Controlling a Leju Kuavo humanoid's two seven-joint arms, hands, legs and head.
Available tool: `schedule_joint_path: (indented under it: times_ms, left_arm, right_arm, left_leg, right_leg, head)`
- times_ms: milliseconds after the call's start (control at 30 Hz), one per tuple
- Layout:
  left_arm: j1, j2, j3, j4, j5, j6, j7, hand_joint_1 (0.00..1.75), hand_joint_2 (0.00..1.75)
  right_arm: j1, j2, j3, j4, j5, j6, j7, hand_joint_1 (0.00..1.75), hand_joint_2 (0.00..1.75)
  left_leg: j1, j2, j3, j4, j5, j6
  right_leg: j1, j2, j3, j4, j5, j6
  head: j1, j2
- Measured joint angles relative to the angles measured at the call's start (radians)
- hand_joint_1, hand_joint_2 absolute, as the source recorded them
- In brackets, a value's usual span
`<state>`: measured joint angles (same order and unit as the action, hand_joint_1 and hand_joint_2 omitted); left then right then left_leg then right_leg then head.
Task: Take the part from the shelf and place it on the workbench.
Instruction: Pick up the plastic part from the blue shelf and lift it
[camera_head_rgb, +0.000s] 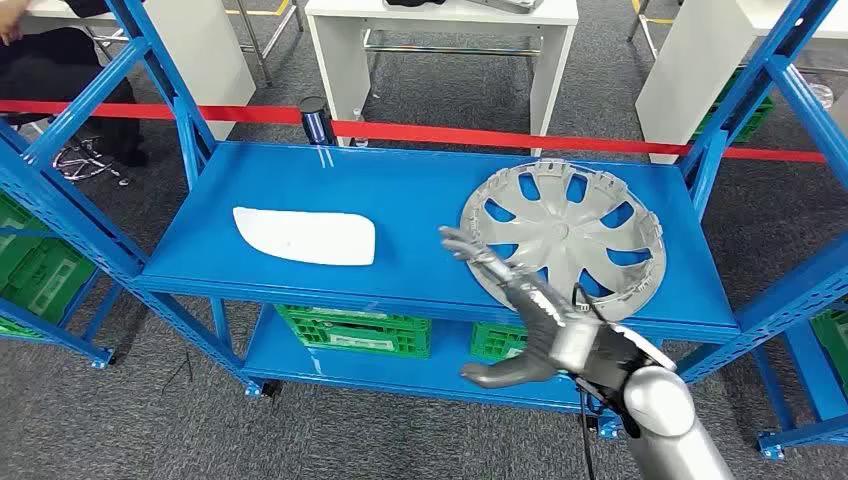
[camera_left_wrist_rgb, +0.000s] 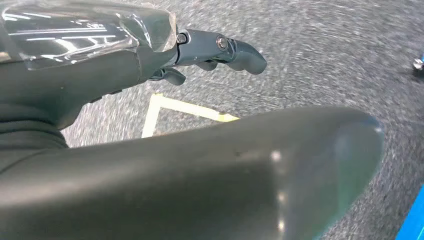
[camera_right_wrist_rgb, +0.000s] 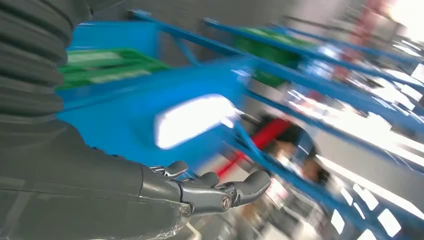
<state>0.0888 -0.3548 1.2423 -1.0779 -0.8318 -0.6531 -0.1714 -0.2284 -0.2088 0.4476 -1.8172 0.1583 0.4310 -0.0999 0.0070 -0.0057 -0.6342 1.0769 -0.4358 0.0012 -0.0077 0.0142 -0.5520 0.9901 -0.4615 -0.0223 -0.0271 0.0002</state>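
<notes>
Standing across the head view, the blue shelf (camera_head_rgb: 400, 190) carries both loose items on its upper deck, with green crates (camera_head_rgb: 355, 330) stowed on the deck below, beneath and to the left of the right hand's fingers (camera_head_rgb: 470, 248). Behind the shelf, far beyond the fingertips, stand white tables (camera_head_rgb: 440, 40), and a red barrier tape (camera_head_rgb: 450, 133) runs across in front of them over grey carpet.

The silver wheel cover (camera_head_rgb: 565, 235) lies flat on the right half of the upper deck, its near-left rim directly under or just beyond the fingertips; whether they touch it cannot be told. The white flat part (camera_head_rgb: 305, 236) lies on the left half of the same deck, well apart from the fingers, to their left.

The right hand (camera_head_rgb: 520, 310) reaches in over the shelf's front edge with fingers spread and released, grasping nothing; its thumb sticks out low toward the left. The right wrist view is blurred, showing the fingers extended with nothing in them.

The left hand (camera_left_wrist_rgb: 150, 65) hangs over grey floor with a yellow tape corner (camera_left_wrist_rgb: 160, 107) beyond its fingers, which are loosely bent and grasp nothing.
</notes>
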Motion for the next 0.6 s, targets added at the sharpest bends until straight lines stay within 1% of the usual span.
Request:
schedule_joint_path:
  times_ms: [67, 100, 167, 233, 267, 300, 367, 400, 433, 467, 500, 533, 567, 600]
  left_arm:
    - [-0.007, 0.011, -0.002, 0.017, -0.021, 0.007, -0.022, 0.0, 0.0]
    - [-0.013, 0.022, -0.003, 0.035, -0.038, 0.014, -0.042, 0.0, 0.0]
    - [-0.022, 0.044, -0.007, 0.078, -0.067, 0.037, -0.074, 0.0, 0.0]
    - [-0.029, 0.063, -0.006, 0.12, -0.088, 0.06, -0.093, 0.0, 0.0]
    - [-0.034, 0.069, -0.005, 0.136, -0.095, 0.066, -0.098, 0.0, 0.0]
    - [-0.038, 0.072, -0.001, 0.148, -0.102, 0.067, -0.1, 0.0, 0.0]
    - [-0.047, 0.075, 0.007, 0.16, -0.118, 0.063, -0.099, 0.0, 0.0]
    - [-0.05, 0.075, 0.012, 0.164, -0.127, 0.061, -0.098, 0.0, 0.0]
    - [-0.052, 0.076, 0.015, 0.17, -0.138, 0.058, -0.098, 0.0, 0.0]
    - [-0.055, 0.077, 0.019, 0.176, -0.147, 0.058, -0.098, 0.0, 0.0]
    - [-0.057, 0.079, 0.022, 0.184, -0.156, 0.058, -0.1, 0.0, 0.0]
    - [-0.059, 0.081, 0.025, 0.192, -0.164, 0.06, -0.102, 0.0, 0.0]
    - [-0.061, 0.085, 0.028, 0.199, -0.171, 0.063, -0.106, 0.0, 0.0]
    - [-0.064, 0.089, 0.031, 0.206, -0.178, 0.065, -0.112, 0.0, 0.0]
  right_arm:
    - [-0.02, -0.006, 0.026, 0.014, 0.011, 0.015, 0.009, 0.0, 1.75]
    - [-0.037, -0.012, 0.052, 0.03, 0.023, 0.028, 0.018, 0.0, 1.75]
    - [-0.069, -0.022, 0.102, 0.062, 0.058, 0.038, 0.029, 0.0, 1.75]
    - [-0.106, -0.028, 0.152, 0.097, 0.124, 0.026, 0.039, 0.0, 1.75]
    - [-0.13, -0.031, 0.175, 0.114, 0.162, 0.014, 0.046, 0.0, 1.75]
    - [-0.153, -0.034, 0.198, 0.133, 0.199, 0.002, 0.053, 0.0, 1.75]
    - [-0.191, -0.036, 0.242, 0.179, 0.261, -0.011, 0.075, 0.0, 1.75]
    - [-0.205, -0.036, 0.263, 0.206, 0.287, -0.012, 0.087, 0.0, 1.75]
    - [-0.217, -0.034, 0.28, 0.234, 0.31, -0.013, 0.098, 0.0, 1.75]
    - [-0.227, -0.032, 0.295, 0.261, 0.333, -0.015, 0.105, 0.0, 1.75]
    - [-0.238, -0.029, 0.307, 0.286, 0.356, -0.018, 0.111, 0.0, 1.75]
    - [-0.248, -0.026, 0.317, 0.309, 0.379, -0.023, 0.115, 0.0, 1.75]
    - [-0.259, -0.022, 0.325, 0.333, 0.405, -0.031, 0.122, 0.0, 1.75]
    - [-0.268, -0.016, 0.332, 0.354, 0.431, -0.04, 0.129, 0.0, 1.75]
  left_leg:
    - [-0.004, 0.002, 0.021, -0.041, 0.003, 0.009]
    - [-0.008, 0.003, 0.037, -0.075, 0.011, 0.015]
    - [-0.014, 0.003, 0.044, -0.088, 0.01, 0.021]
    - [-0.009, 0.005, 0.052, -0.102, 0.017, 0.026]
    - [-0.007, 0.005, 0.056, -0.11, 0.021, 0.029]
    - [-0.004, 0.006, 0.06, -0.117, 0.024, 0.031]
    - [-0.005, 0.006, 0.061, -0.118, 0.024, 0.034]
    - [-0.004, 0.005, 0.061, -0.118, 0.023, 0.034]
    - [-0.004, 0.004, 0.062, -0.117, 0.022, 0.033]
    - [-0.004, 0.002, 0.063, -0.116, 0.021, 0.032]
    - [-0.003, 0.0, 0.063, -0.114, 0.019, 0.029]
    - [-0.003, -0.001, 0.063, -0.108, 0.016, 0.024]
    - [-0.004, -0.002, 0.061, -0.102, 0.01, 0.018]
    - [-0.005, -0.002, 0.059, -0.095, 0.006, 0.012]
  right_leg:
    - [0.001, 0.0, -0.001, -0.002, 0.0, 0.002]
    - [0.001, 0.0, -0.001, -0.003, -0.001, 0.005]
    - [0.001, -0.001, -0.003, -0.005, -0.001, 0.014]
    - [0.001, -0.004, -0.008, 0.002, -0.006, 0.021]
    - [0.002, -0.004, -0.021, 0.025, -0.017, 0.023]
    - [0.001, -0.005, -0.044, 0.07, -0.037, 0.022]
    - [-0.001, -0.006, -0.115, 0.209, -0.088, 0.02]
    - [-0.002, -0.006, -0.148, 0.269, -0.105, 0.024]
    - [-0.004, -0.006, -0.166, 0.297, -0.107, 0.03]
    - [-0.007, -0.007, -0.163, 0.28, -0.091, 0.04]
    - [-0.011, -0.008, -0.139, 0.222, -0.062, 0.052]
    - [-0.014, -0.011, -0.104, 0.143, -0.029, 0.061]
    - [-0.015, -0.012, -0.071, 0.075, -0.004, 0.062]
    - [-0.015, -0.013, -0.05, 0.031, 0.012, 0.057]
  head:
    - [0.001, 0.0]
    - [0.001, 0.0]
    - [0.0, 0.0]
    - [0.0, 0.0]
    - [0.0, 0.0]
    - [0.001, 0.0]
    - [0.002, 0.0]
    - [0.002, 0.0]
    - [0.002, 0.0]
    - [0.002, 0.0]
    - [0.002, 0.0]
    - [0.002, 0.0]
    - [0.002, 0.0]
    - [0.002, 0.0]
